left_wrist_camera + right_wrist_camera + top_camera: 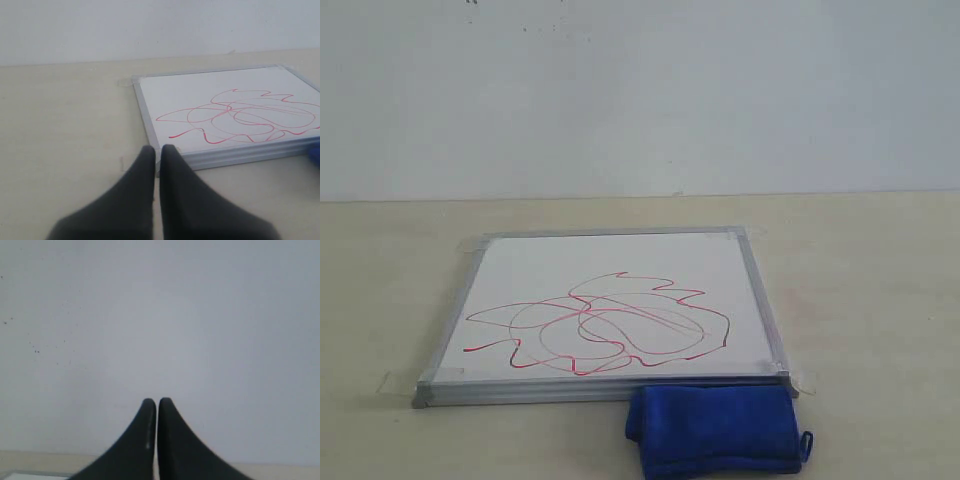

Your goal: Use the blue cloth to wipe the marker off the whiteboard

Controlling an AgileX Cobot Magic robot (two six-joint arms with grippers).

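1. Nearest in the wrist views, we see the left gripper (157, 150) and the right gripper (157, 402), each with its dark fingers pressed together, pinching nothing.
2. In the exterior view, the blue cloth (715, 430) lies folded at the bottom, right of centre, on the desk (870, 290), against the near edge of the whiteboard (570, 265).
3. The whiteboard lies flat in the frame's middle, taped at its corners.
4. The marker (610, 325), red loops and zigzags, covers the board's lower half.
5. A pale wall (640, 90) fills the upper frame.
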